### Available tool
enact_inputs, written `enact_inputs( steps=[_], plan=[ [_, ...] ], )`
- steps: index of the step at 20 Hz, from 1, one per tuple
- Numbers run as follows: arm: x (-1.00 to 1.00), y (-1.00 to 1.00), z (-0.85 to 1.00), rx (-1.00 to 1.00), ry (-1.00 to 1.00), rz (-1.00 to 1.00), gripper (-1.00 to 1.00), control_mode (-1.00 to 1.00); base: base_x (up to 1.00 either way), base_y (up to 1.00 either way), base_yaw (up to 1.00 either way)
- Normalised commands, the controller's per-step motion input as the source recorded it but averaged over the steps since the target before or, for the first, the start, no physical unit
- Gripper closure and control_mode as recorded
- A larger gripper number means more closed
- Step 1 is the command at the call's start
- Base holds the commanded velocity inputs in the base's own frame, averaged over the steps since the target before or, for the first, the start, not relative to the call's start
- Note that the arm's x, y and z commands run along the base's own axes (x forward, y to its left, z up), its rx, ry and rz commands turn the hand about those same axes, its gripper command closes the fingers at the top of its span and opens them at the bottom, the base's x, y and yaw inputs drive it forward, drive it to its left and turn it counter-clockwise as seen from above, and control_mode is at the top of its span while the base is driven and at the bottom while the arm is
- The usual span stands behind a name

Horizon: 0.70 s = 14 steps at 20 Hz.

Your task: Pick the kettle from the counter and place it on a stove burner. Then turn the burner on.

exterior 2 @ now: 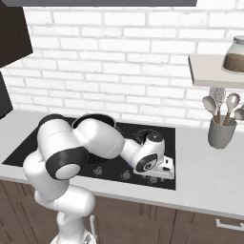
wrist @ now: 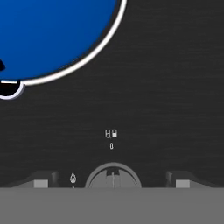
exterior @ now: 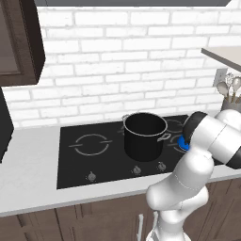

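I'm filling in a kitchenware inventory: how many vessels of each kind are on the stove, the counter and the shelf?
Blue kettle: 1
Black pot: 1
Grey utensil holder: 1
Glass jar: 1
Total: 4

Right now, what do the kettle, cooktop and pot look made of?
Kettle: glossy blue, looks like enamelled metal with a pale rim; uniform colour, hard to be sure.
Cooktop: black glass by its flat dark sheen and printed grey rings.
Pot: matte black body, bright steel-looking rim and side handles.
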Motion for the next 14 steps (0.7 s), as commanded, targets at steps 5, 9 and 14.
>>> enact_inputs(
  steps=[5,9,14],
  plan=[
    [0.00,0.00,0.00,0.00,0.00,0.00,1.00,-1.00,0.00,0.00,0.00],
    [0.00,0.00,0.00,0.00,0.00,0.00,1.00,-1.00,0.00,0.00,0.00],
    [-0.07,0.00,0.00,-0.01,0.00,0.09,1.00,-1.00,0.00,0.00,0.00]
  ],
)
